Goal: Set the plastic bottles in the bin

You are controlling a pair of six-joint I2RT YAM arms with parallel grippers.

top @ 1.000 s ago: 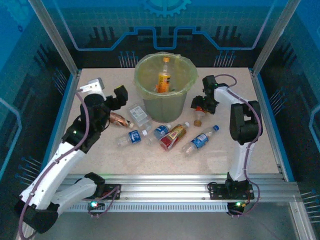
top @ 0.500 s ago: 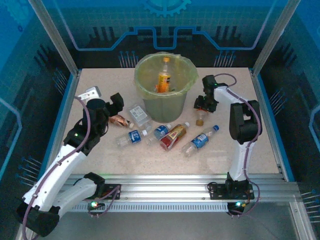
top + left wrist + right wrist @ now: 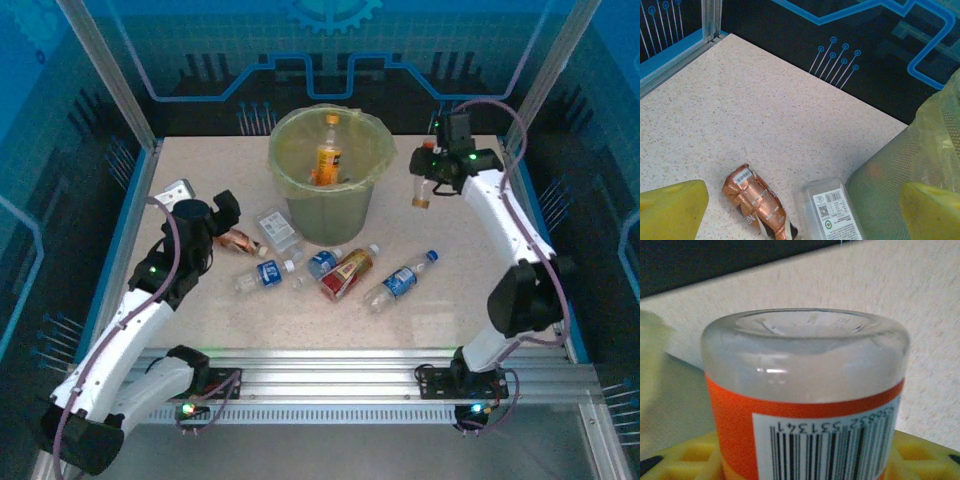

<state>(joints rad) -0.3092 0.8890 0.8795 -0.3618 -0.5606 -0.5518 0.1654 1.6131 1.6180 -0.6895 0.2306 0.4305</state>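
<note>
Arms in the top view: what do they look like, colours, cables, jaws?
Both arms, left and right, have white links, black joints and black wrist housings, with a purple cable running along each. Small green lights glow at the bases. The jaws carry yellow pads, gridded in the right wrist view.

The speckled beige table (image 3: pixel 450 300) carried the olive-green bin (image 3: pixel 330 215) toward its 12 o'clock edge. At the bin's 8 o'clock lay a crushed copper bottle (image 3: pixel 238 242), with a flat clear bottle (image 3: pixel 279 228) just beside the bin. Toward its 6 o'clock, on their sides, lay a blue-label bottle (image 3: pixel 266 275), a second blue-label bottle (image 3: pixel 322 262) and a red-label bottle (image 3: pixel 347 273). A third blue-label bottle (image 3: pixel 400 281) lay at 5 o'clock.
</note>
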